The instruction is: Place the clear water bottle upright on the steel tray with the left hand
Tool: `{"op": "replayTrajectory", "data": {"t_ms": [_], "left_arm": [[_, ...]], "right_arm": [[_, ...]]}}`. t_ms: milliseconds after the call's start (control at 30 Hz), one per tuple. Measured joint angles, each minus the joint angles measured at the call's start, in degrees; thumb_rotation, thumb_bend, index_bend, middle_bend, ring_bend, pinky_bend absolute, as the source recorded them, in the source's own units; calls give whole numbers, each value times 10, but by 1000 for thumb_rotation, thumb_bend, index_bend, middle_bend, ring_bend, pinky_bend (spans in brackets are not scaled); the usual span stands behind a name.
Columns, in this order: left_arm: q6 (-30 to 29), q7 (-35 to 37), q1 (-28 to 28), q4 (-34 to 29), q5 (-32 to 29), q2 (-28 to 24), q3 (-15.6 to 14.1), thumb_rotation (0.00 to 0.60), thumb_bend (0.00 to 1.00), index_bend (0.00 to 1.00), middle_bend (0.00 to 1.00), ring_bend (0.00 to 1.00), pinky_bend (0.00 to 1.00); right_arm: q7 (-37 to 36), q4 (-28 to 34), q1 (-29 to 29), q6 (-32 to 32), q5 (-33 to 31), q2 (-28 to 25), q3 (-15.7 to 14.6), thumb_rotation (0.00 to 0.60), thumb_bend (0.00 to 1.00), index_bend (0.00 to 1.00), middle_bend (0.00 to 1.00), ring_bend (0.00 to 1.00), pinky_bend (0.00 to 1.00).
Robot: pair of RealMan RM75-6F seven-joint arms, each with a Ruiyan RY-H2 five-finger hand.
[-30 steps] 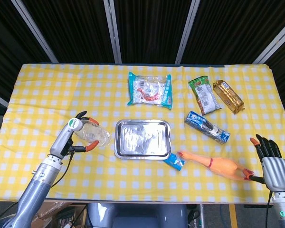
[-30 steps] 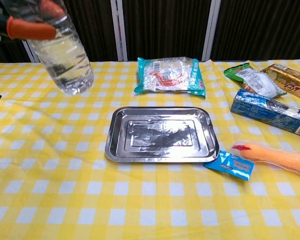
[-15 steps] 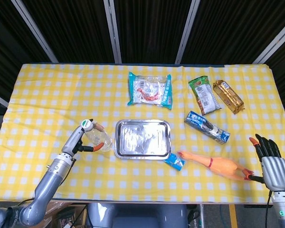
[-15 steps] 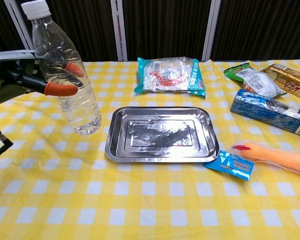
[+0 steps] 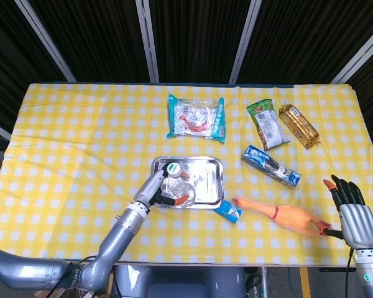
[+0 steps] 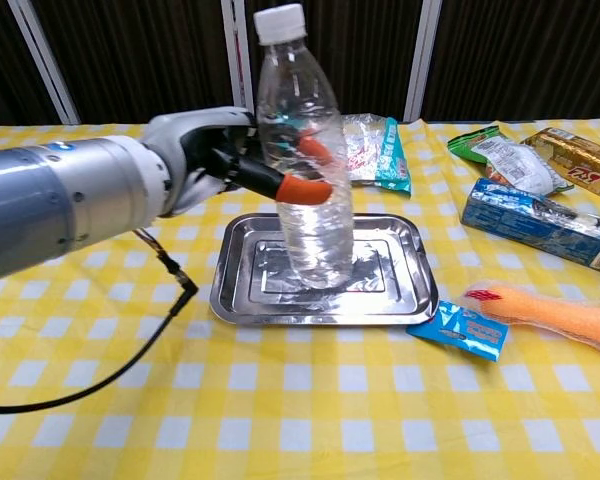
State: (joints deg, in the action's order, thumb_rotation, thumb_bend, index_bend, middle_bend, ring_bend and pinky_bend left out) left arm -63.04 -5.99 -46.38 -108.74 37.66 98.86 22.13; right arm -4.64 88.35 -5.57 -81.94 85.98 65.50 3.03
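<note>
Left hand grips the clear water bottle around its middle — orange-tipped fingers wrapped on it. It stands upright over the steel tray, base at or just above the tray floor; contact is unclear. Right hand, at the table's 4 o'clock edge, holds nothing, fingers apart.

Bright, even overhead light is flooding the bench, leaving only soft shadows. Glare is streaking the steel tray and the clear water bottle. The background is staying dark. Both views are looking sharp.
</note>
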Motion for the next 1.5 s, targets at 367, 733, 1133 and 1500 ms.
{"op": "replayTrajectory", "data": {"t_ms": [367,733,1133,1500], "left_arm": [[-90,-33,47,-60,27,-66,-36,600,420,534,496,35,106],[-77,150,199,-111,139,-343,-72,600,420,536,497,35,106],[51,282,202,-49,183,-343,-74,600,420,536,496,35,106],[-14,47,66,-41,27,-145,-39,600,422,537,497,35,106]], "right_arm": [[-14,6,10,-16,8,-9,-4,600,50,111,0,29,0],[-2,11,6,-6,5,-5,-5,600,49,111,0,29,0],[-4,12,1,-1,3,-2,-3,600,50,111,0,29,0],[-44,-4,-1,9,0,-7,-3,600,50,111,0,29,0]]}}
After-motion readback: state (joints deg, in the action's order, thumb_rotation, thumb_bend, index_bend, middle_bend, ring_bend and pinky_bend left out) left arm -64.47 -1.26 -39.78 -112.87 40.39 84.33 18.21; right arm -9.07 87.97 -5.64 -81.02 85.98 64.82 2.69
